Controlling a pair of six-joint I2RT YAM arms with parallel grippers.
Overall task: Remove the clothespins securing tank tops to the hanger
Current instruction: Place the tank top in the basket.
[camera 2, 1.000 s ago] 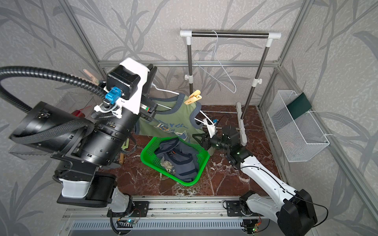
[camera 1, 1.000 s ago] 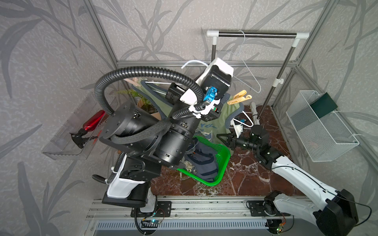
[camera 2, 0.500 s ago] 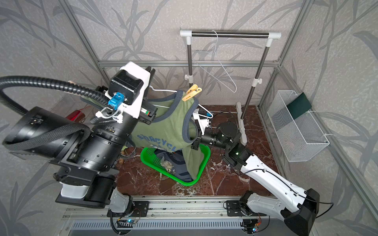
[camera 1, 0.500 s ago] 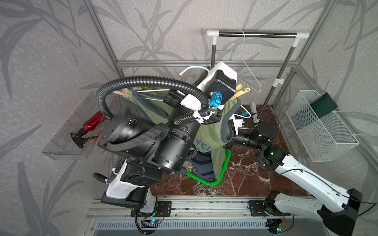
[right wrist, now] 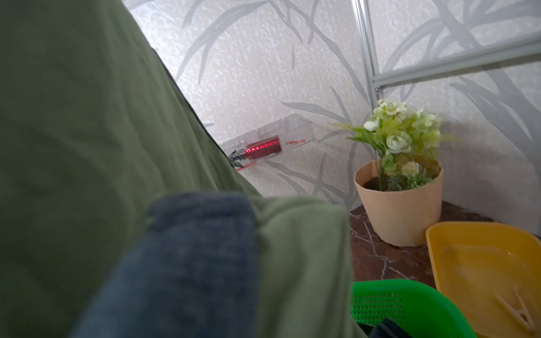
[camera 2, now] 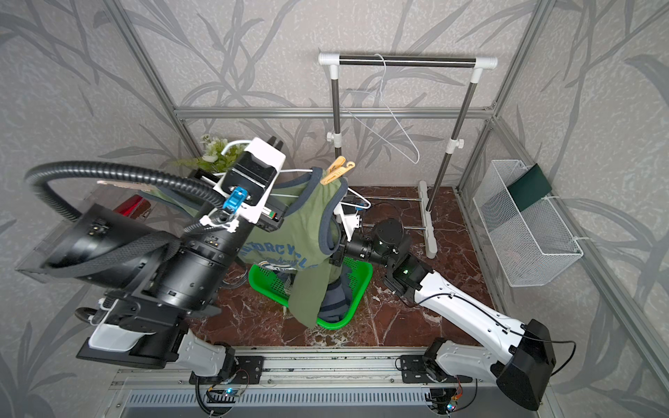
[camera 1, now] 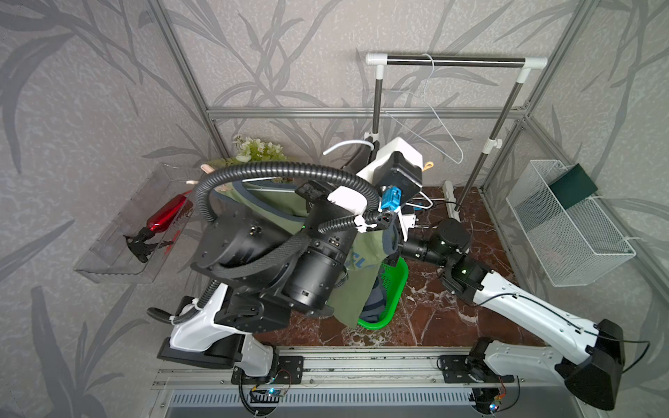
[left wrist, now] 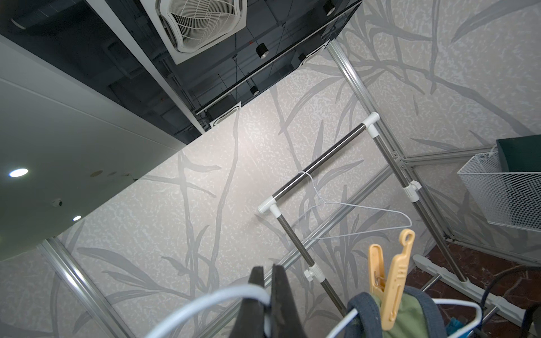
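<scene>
1. Grip on hanger [left wrist: 205,301]: the left gripper [left wrist: 267,281] is clamped on thin white wire, which could twist or slide in the jaws under the shirt's weight.
2. Cloth hides the fingers of the right gripper [camera 2: 336,249], which is closed and seems to pinch the green top [camera 2: 300,231] at its navy armhole trim. A pull now would strain the fabric, since the pin [camera 2: 337,170], up above that gripper and just beside the left one, clamps the strap.
3. Both grippers are occupied, so neither is free to squeeze the pin.
4. The hem hangs below the right gripper over the basket [camera 2: 269,284] and could snag.
</scene>
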